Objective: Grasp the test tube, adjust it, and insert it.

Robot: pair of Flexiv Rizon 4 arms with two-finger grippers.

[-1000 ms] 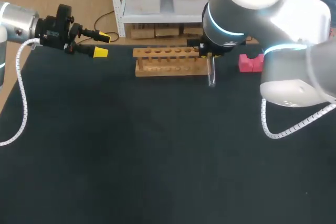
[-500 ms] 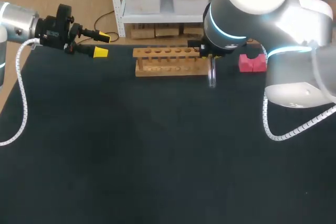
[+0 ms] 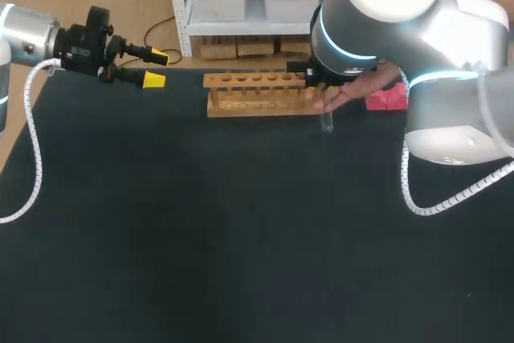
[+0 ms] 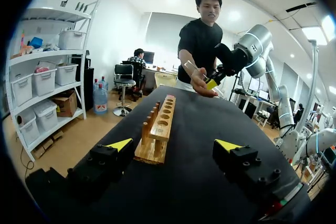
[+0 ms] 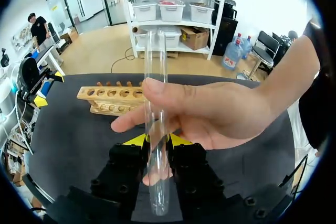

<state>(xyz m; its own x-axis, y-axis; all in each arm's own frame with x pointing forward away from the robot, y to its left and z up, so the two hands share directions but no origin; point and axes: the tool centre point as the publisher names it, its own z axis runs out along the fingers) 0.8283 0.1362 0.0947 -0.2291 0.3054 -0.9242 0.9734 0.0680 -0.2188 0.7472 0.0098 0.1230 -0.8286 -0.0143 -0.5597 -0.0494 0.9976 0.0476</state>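
A clear glass test tube [image 5: 156, 171] stands between the yellow fingertips of my right gripper [image 5: 157, 140], which is shut on it. A person's hand [image 5: 210, 114] wraps its fingers round the tube just above the gripper. In the head view the tube [image 3: 326, 122] hangs beside the right end of the wooden rack [image 3: 257, 94], with the hand [image 3: 353, 90] reaching in from the right under my right gripper [image 3: 321, 86]. My left gripper [image 3: 152, 68] hovers open and empty at the table's far left. From the left wrist, its own gripper [image 4: 173, 145] faces the rack [image 4: 160, 129] lengthwise.
A pink block [image 3: 385, 97] lies right of the rack near the table's far edge. The rack's holes [image 5: 113, 92] hold no tubes. The black table [image 3: 241, 230] stretches wide in front of the rack.
A person's hand has come in from the right and closed round the tube in my right gripper. Both arms have stayed nearly still.
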